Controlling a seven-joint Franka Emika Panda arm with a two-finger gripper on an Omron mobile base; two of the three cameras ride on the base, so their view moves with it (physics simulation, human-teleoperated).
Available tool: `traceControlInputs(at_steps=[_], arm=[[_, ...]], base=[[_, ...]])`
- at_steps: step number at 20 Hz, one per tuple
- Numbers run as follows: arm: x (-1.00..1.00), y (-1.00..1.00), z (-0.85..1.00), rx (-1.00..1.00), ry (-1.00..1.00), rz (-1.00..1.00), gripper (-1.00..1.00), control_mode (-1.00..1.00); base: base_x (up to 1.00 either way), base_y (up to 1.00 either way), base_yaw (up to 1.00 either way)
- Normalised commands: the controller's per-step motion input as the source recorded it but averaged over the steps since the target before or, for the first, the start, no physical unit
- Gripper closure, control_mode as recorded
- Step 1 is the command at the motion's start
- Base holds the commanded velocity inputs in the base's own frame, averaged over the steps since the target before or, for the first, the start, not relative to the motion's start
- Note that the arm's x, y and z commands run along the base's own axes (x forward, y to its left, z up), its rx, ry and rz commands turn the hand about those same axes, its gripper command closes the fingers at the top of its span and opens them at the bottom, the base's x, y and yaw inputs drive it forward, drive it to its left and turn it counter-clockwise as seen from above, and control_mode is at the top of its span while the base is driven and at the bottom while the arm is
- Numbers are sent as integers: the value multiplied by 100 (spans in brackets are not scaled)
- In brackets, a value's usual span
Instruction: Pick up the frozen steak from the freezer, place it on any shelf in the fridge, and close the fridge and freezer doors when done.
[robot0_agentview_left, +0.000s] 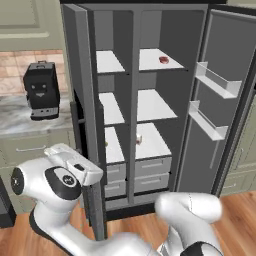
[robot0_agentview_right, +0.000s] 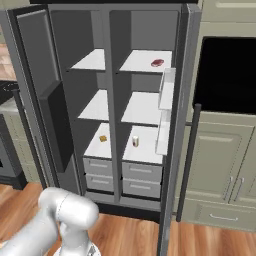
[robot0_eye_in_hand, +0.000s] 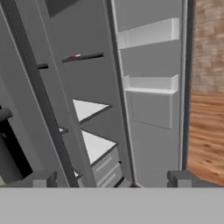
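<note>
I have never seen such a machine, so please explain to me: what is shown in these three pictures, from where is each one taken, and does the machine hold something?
This is a rendered kitchen with a white robot arm on a driving base. Two pictures come from cameras on the base, behind the arm to its left and right. The third comes from a camera on the hand, looking along the tool; its two dark fingertips stand apart with nothing between them, so it holds nothing. Ahead stands a tall dark-grey appliance with both doors open. The small dark-red frozen steak lies on the top white shelf of the wider fridge compartment. Lower shelves carry a small orange item and a small white-and-red item. A black coffee machine stands on the counter.
</note>
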Motion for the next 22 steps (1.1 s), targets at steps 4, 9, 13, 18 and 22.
traceControlInputs(at_steps=[4, 9, 13, 18, 22], arm=[[91, 46, 0, -1, 0, -30, -100, -100], [78, 9, 4, 0, 0, -11, -100, -100], [55, 11, 6, -1, -3, -3, -100, -100], [36, 0, 0, -1, -4, 1, -100, -100], [54, 0, 0, -2, -4, 7, -100, -100]], base=[[0, 0, 0], [0, 0, 0], [0, 0, 0], [0, 0, 0], [0, 0, 0]])
